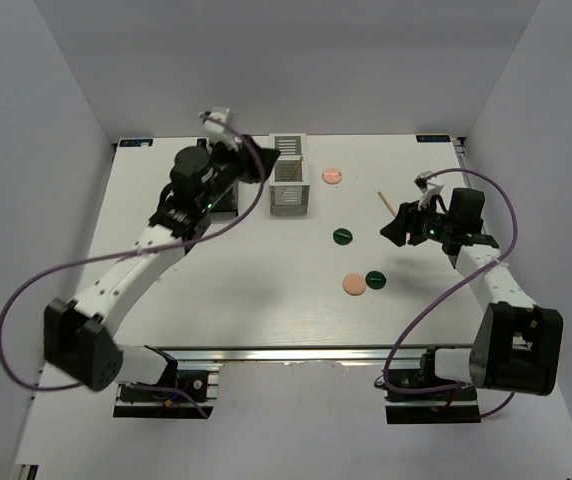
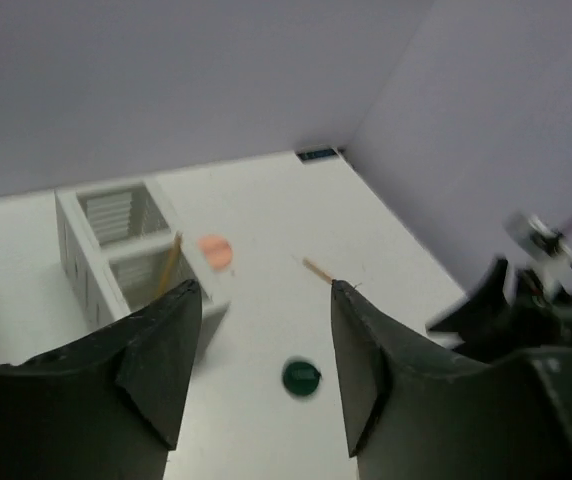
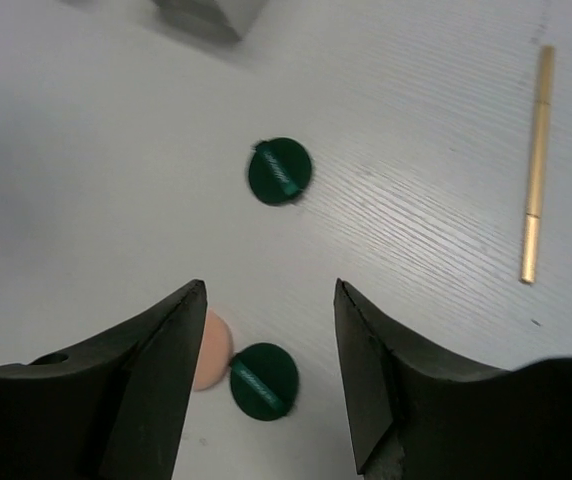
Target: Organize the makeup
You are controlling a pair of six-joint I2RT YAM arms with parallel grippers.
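The makeup lies scattered on the white table. A peach disc point(image 1: 333, 176) sits beside the white slatted box point(image 1: 289, 175), which holds a thin wooden stick point(image 2: 169, 265). A dark-green disc point(image 1: 342, 236) lies mid-table. Another peach disc point(image 1: 353, 284) touches a second green disc point(image 1: 375, 279). A loose wooden stick point(image 1: 387, 203) lies at the right. My left gripper point(image 1: 258, 164) hovers open just left of the white box, with nothing between its jaws. My right gripper point(image 1: 394, 232) hangs open and empty above the green disc point(image 3: 263, 380) and peach disc point(image 3: 209, 350).
A dark box point(image 1: 228, 203) is mostly hidden under my left arm. White walls close in the table on three sides. In the left wrist view my right arm point(image 2: 526, 300) shows at the far right, past the stick point(image 2: 318, 270).
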